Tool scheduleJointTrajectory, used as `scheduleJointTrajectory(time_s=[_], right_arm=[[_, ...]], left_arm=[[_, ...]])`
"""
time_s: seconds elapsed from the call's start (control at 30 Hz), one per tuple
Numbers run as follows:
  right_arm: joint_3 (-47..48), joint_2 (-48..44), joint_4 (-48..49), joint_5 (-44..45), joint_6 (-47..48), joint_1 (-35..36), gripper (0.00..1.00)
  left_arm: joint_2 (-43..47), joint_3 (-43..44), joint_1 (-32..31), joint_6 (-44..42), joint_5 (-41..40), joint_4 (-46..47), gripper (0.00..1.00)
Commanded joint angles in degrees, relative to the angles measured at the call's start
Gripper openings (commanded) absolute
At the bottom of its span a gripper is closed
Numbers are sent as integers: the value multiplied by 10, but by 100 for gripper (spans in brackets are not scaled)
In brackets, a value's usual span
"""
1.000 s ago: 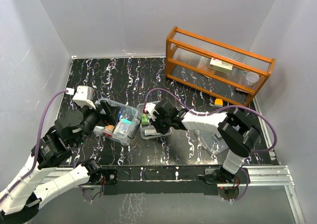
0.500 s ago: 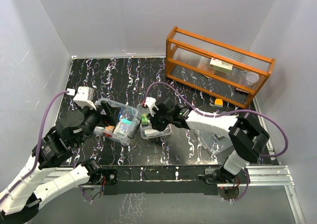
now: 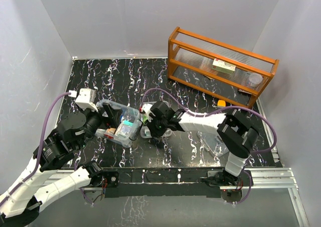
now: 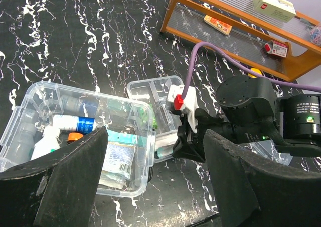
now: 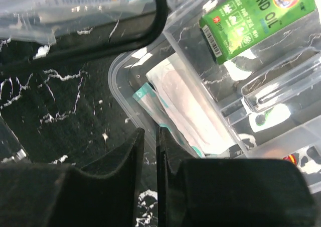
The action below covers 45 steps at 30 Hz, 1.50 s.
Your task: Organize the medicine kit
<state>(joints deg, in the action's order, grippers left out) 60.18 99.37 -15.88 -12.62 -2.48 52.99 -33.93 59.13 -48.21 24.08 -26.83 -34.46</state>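
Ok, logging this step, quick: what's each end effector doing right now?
Left end effector: open, holding nothing.
Right end effector: closed to a slit at the tray rim; grip on it cannot be told.

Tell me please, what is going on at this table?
Two robot arms are sorting a medicine kit. The right pincer is closed, it seems, on the rim of the divided tray. This tray holds a green Wind Oil box and sits beside the clear box. The left pincer hangs open above that box and holds nothing. The lid lies apart on the table, under the right arm.
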Motion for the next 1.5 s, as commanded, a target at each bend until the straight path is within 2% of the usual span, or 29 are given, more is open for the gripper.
scheduleJointTrajectory(time_s=[0.0, 0.1, 0.3, 0.43, 0.67, 0.77, 0.9, 0.97, 1.1, 1.23, 1.47], right_arm=[[14, 30, 11, 41, -41, 1, 14], [18, 10, 11, 26, -52, 1, 14], [24, -76, 3, 30, -78, 0, 23], [13, -119, 0, 102, -125, 0, 29], [0, -163, -79, 285, -243, -12, 29], [-25, -200, -99, 316, -269, -28, 30], [-69, -246, -101, 334, -296, -49, 43], [-82, -253, -105, 333, -304, -55, 46], [-79, -231, -108, 324, -318, -58, 48], [-28, -157, -109, 333, -319, -58, 48], [50, -48, -71, 282, -320, -58, 45]], left_arm=[[5, 1, -1, -1, -9, 1, 76], [7, 2, -1, -2, -10, -1, 76], [7, 4, -1, -4, -9, 0, 76], [6, 3, -1, -6, -6, 4, 76], [-8, -9, -1, 0, -5, -4, 77], [-29, -18, -1, 11, 4, -14, 79], [-63, -33, -1, 29, 30, -14, 83], [-86, -42, -1, 39, 50, -8, 85], [-141, -56, -1, 68, 88, 6, 86], [-189, -67, -1, 81, 108, 17, 83], [-245, -69, -1, 120, 39, -43, 73]])
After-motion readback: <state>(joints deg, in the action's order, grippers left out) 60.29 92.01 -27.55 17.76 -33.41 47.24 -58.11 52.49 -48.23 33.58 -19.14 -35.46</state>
